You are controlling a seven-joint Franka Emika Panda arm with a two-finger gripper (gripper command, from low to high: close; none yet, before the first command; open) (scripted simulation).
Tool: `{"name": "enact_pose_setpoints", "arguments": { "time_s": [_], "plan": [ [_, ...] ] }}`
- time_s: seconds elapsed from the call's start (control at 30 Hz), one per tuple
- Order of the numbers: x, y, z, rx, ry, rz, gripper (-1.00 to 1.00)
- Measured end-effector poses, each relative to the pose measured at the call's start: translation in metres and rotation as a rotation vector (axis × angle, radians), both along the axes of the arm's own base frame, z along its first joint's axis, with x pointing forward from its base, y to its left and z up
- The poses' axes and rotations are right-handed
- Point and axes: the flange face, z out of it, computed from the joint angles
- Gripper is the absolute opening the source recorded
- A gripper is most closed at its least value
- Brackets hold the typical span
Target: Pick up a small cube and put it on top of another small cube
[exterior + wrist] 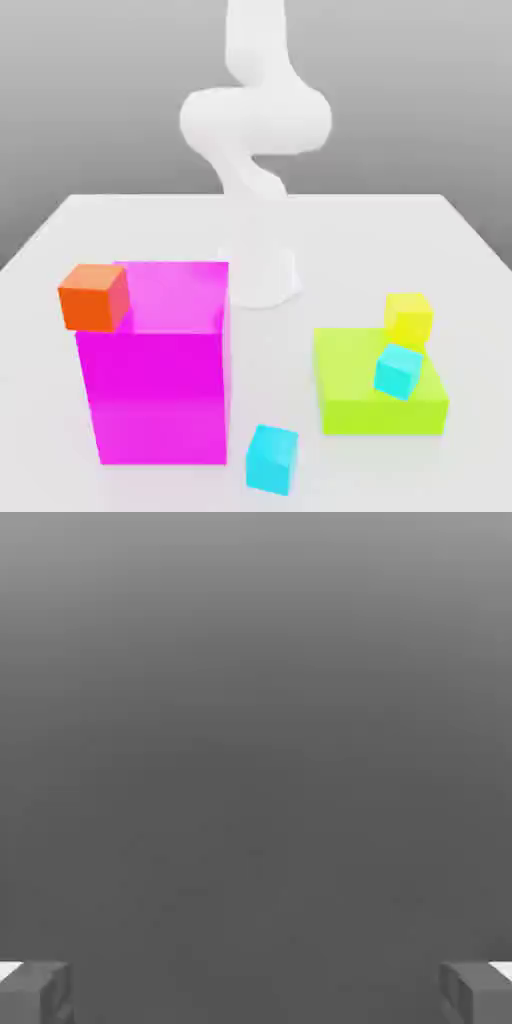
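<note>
Gripper [256,992] spread wide, holding nothing. Small cyan cube [272,458] on the surface [400,230] looks rigid, light, smooth; grasp across opposite flat sides.

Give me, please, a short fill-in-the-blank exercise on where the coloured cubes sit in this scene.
1. The orange cube rests at the top edge of the tall ____ block.
2. One cyan cube lies on the ____ slab, next to the yellow cube.
3. The other cyan cube sits directly on the ____.
4. The gripper has its fingers ____.

Missing words: magenta; lime-green; table; open
</note>
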Motion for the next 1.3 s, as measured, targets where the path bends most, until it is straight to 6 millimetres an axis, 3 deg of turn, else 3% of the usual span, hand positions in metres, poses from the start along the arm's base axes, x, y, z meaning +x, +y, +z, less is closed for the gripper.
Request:
{"name": "enact_pose_setpoints", "arguments": {
  "time_s": [0.23, 0.47, 0.67, 0.87, 1.1, 1.13, 1.3],
  "plan": [
    [0.067, 0.006, -0.115, -0.131, 0.172, 0.269, 0.0],
    [0.098, 0.017, -0.238, -0.249, 0.326, 0.542, 0.0],
    [0.099, 0.024, -0.343, -0.343, 0.452, 0.783, 0.0],
    [0.077, 0.024, -0.441, -0.431, 0.576, 1.03, 0.0],
    [0.064, 0.021, -0.53, -0.465, 0.625, 1.132, 0.0],
    [0.063, 0.021, -0.538, -0.464, 0.626, 1.132, -1.0],
    [0.063, 0.021, -0.539, -0.462, 0.628, 1.133, -1.0]
  ]
}}
